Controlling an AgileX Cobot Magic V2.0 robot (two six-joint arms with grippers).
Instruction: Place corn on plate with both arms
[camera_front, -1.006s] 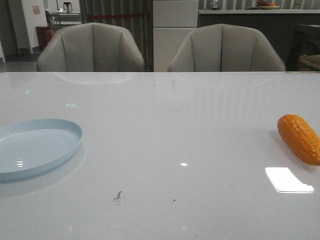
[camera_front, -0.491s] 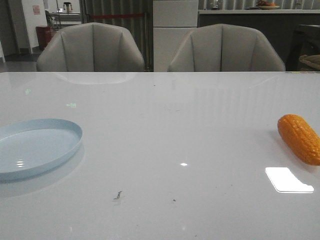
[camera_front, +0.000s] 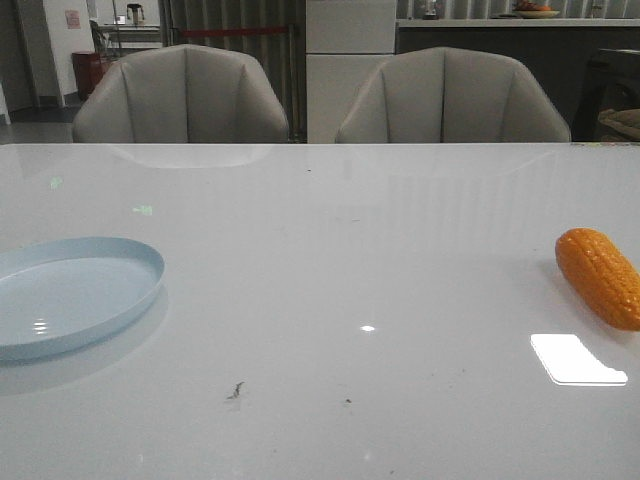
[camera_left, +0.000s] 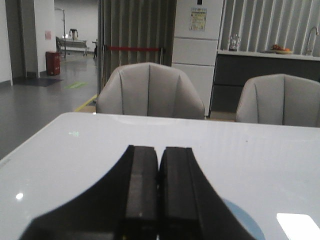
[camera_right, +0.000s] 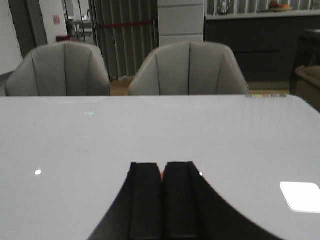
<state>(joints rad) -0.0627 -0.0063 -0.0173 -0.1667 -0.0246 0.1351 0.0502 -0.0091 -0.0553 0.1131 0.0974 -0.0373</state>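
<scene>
While both arms are kept out of the front view, the scene is set out as follows:

Corn: the corn is laid on its side on the bench at the far right of the front view, its near end cut off by the frame edge; it is touched by neither pincer; a thin sliver of orange is glimpsed between the right fingertips in the right wrist view.

Plate: the plate is seen at the far left of the front view, flat on the bench, well apart from the corn; a pale blue arc of it is shown just behind the left fingers in the left wrist view.

Left pincer: the left pincer is closed, its two black fingers pressed together with nothing between them; it is held above the bench.

Right pincer: the right pincer is likewise closed on nothing, the fingers meeting along a narrow seam; it is held above the bench.

Bench: a white, glossy surface is shown, marked by a bright square reflection near the corn.

Background: two grey chairs are drawn up at the far edge of the bench.
</scene>
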